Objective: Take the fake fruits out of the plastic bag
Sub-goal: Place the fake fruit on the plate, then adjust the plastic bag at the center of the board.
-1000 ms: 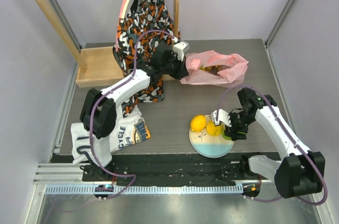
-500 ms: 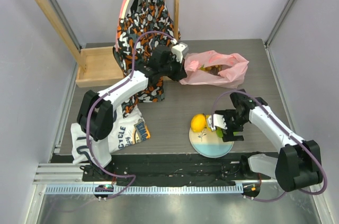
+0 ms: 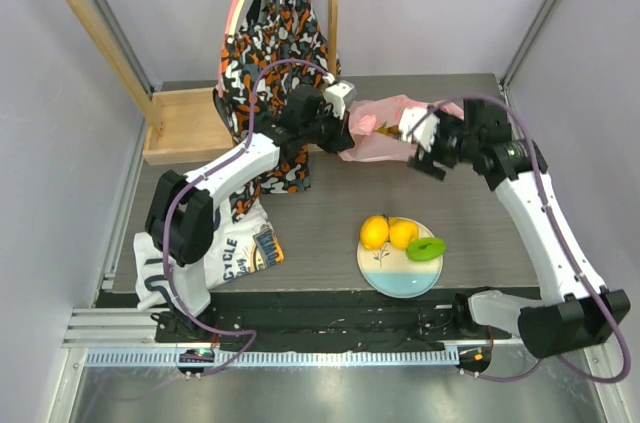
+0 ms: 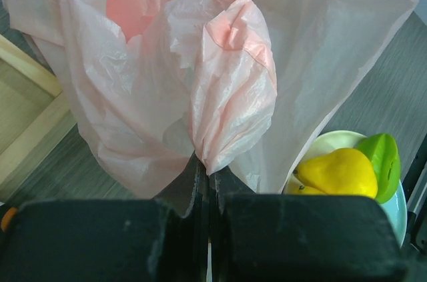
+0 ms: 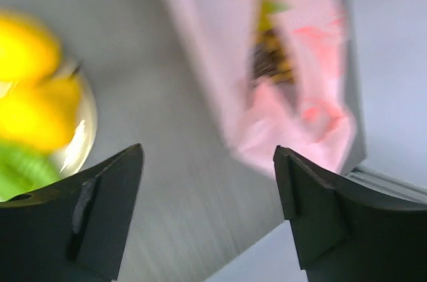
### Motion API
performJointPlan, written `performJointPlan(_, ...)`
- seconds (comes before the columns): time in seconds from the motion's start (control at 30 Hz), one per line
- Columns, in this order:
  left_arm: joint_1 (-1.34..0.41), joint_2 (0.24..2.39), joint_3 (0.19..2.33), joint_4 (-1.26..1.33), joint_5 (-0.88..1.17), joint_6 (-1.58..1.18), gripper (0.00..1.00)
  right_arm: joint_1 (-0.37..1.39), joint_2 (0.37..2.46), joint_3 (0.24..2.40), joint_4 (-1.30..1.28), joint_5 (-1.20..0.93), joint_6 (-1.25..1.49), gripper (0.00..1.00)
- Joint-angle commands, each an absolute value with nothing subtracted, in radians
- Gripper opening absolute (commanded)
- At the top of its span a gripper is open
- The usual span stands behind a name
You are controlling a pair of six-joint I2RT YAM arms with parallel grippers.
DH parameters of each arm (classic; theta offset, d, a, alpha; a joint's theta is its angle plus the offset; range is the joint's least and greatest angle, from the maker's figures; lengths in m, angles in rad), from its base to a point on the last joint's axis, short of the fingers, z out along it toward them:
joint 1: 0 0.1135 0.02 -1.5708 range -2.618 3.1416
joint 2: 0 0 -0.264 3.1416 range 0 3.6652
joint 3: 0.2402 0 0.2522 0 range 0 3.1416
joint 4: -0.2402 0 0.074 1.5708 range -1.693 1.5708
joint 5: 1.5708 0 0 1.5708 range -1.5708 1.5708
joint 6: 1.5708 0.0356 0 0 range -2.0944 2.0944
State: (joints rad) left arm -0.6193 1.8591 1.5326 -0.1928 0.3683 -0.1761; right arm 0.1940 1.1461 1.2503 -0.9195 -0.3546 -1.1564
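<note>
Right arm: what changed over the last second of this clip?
The right gripper left the green piece on the plate and swung away to the plastic bag, jaws open. The left gripper stays shut on the bag; the lemons have not moved.

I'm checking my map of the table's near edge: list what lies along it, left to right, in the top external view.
white printed shirt → first yellow lemon → second yellow lemon → green piece; the three fruits sit on the plate.
</note>
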Motion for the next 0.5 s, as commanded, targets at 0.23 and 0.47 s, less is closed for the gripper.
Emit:
performJointPlan(0.23,-0.614,1.827,1.562,-0.233,0.43,-0.123,0.0,0.207,1.679,1.374,-0.23,-0.23,-0.371,0.39)
performJointPlan(0.47,-0.611,1.763,1.568,-0.272,0.431,-0.121,0.0,0.258,1.72,1.329,-0.236,-0.028,-0.371,0.26)
